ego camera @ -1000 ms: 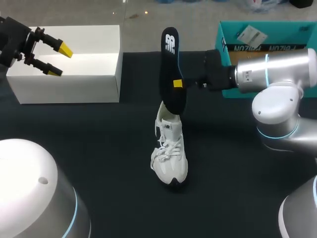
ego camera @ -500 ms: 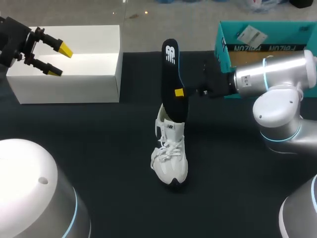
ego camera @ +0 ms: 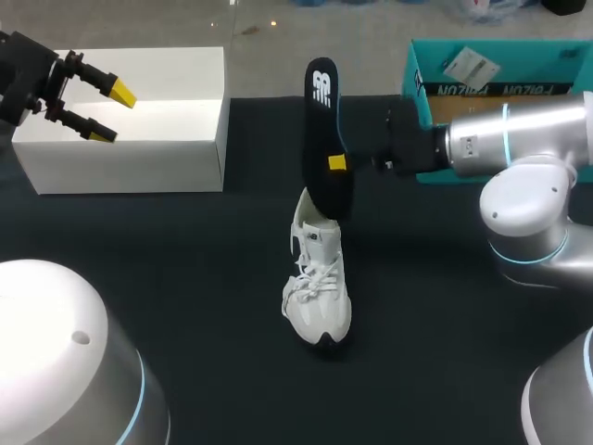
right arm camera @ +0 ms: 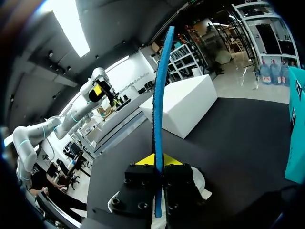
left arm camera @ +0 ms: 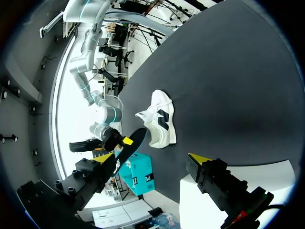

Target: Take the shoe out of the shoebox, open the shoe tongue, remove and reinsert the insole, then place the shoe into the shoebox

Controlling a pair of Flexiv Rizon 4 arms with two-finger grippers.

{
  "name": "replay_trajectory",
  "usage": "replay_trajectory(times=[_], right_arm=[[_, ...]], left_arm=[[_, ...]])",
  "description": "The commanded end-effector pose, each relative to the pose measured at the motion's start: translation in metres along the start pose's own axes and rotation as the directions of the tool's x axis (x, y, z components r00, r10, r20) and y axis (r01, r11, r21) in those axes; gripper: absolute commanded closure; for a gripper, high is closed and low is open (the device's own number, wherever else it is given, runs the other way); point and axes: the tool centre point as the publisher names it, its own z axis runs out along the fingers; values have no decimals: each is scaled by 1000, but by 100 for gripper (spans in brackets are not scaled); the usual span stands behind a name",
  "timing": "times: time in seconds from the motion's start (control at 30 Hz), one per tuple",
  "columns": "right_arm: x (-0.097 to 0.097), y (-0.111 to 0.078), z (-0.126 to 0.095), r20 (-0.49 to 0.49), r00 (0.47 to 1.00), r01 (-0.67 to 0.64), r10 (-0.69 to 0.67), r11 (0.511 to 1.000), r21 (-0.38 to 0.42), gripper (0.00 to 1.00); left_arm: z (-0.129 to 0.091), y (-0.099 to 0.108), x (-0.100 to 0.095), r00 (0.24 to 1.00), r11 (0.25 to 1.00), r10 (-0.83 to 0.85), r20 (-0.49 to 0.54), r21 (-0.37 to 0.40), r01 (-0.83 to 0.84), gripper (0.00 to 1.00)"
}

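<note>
A: Shoe (ego camera: 318, 283), where is it seen?
B: Mid-table (ego camera: 185, 278), out of any box, set upright on its sole. The toe is pointed to 6 o'clock and the heel to 12. White upper, white laces, small dark logo on the tongue, dark sole edge shown at the toe.

A: Insole (ego camera: 324, 139)?
B: Held up on end at 12 o'clock from the shoe. Black face w/ a white logo at the high end, and a blue rim is seen edge-on in the R wrist view. Its low end is right at the heel opening; whether it's inside can't be told.

A: R gripper (ego camera: 335, 163)?
B: Clamped on the insole approx. mid-length, one yellow tip on each face.

A: L gripper (ego camera: 111, 114)?
B: Fingers spread apart, nothing btwn them, held over the white box (ego camera: 130, 148) at 10 o'clock from the shoe.

A: Other box?
B: A teal box (ego camera: 412, 69), open-topped, is seen at 2 o'clock, behind the R arm.
</note>
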Motion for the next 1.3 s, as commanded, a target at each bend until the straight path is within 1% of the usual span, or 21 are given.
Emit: replay_trajectory(times=[0.03,0.2,0.3,0.37,0.93,0.97,1.0,1.03,1.17,1.3], right_arm=[[-3,10,12,-19,1000,17,-18,999,-45,100],[-3,19,22,-53,998,24,-31,993,-114,100],[-1,22,28,-57,997,41,-49,991,-125,100],[-1,22,29,-14,997,74,-77,990,-123,100],[-1,22,29,-14,997,74,-77,990,-123,100],[-2,17,34,-37,996,81,-87,985,-153,100],[-3,13,38,-54,996,63,-72,987,-151,100],[-2,11,40,-75,994,64,-78,982,-176,100],[-4,7,46,-90,991,78,-96,980,-186,100],[-11,7,47,-87,987,112,-133,971,-209,100]], left_arm=[[0,0,-1,1000,1000,0,-4,0,0,0],[0,0,-1,1000,1000,0,-4,0,0,0],[0,0,-1,1000,1000,0,-4,0,0,0],[0,0,-1,1000,1000,0,-4,0,0,0],[0,0,-1,1000,1000,0,-4,0,0,0],[0,0,-1,1000,1000,0,-4,0,0,0],[0,0,-1,1000,1000,0,-4,0,0,0],[0,0,-1,1000,1000,0,-4,0,0,0],[0,0,-1,1000,1000,0,-4,0,0,0],[0,0,-1,1000,1000,0,-4,0,0,0]])
